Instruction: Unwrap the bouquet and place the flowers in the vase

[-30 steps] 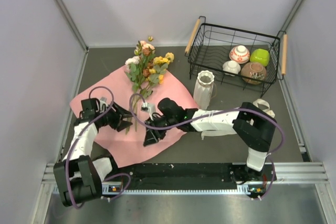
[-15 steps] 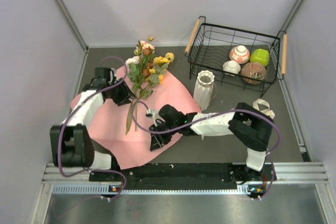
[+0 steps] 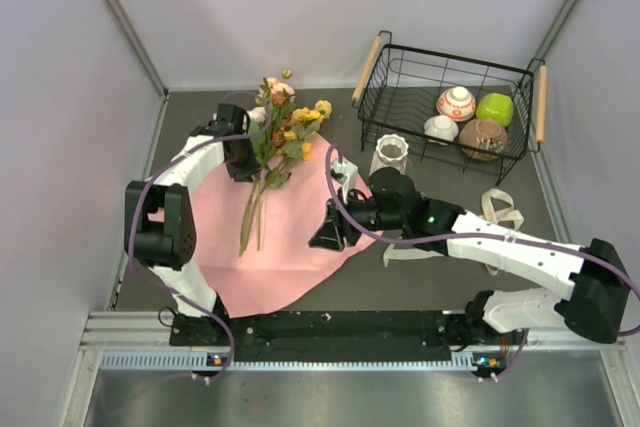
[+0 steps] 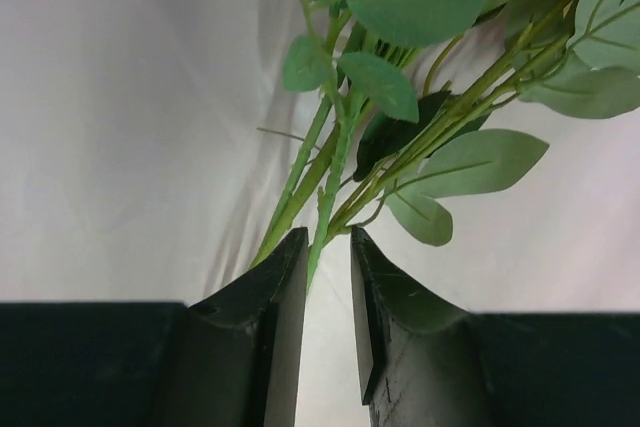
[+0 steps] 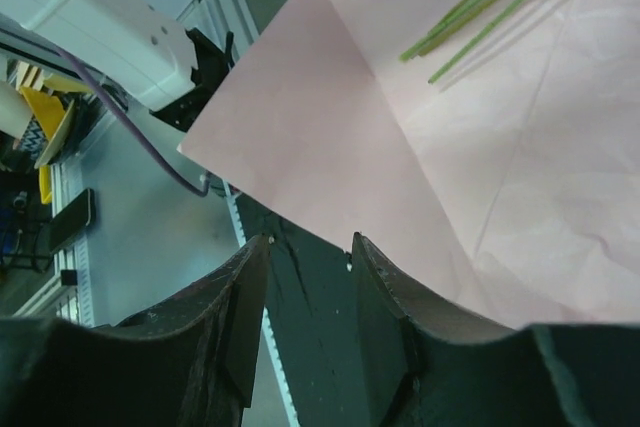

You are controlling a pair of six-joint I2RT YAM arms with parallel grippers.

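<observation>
Left gripper [image 4: 328, 237], swung up to the stems [image 4: 332, 177], is closing, jaws still apart; right gripper [image 5: 308, 242] is backing off, agape and empty, so lifting to the vase [image 3: 380, 159] likely comes next.

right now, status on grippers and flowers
Left gripper narrow at the stems, grip unclear. Right gripper open, empty, over the paper's edge. Flowers lie on the opened paper, none in the vase. Right arm close in front of the vase.

left arm [image 3: 185, 159]: folded upward, forearm angled toward the far side
left gripper [image 4: 328, 247]: jaws a narrow gap apart
right arm [image 3: 520, 252]: stretched low, leftward
right gripper [image 5: 305, 247]: jaws parted, nothing between them
</observation>
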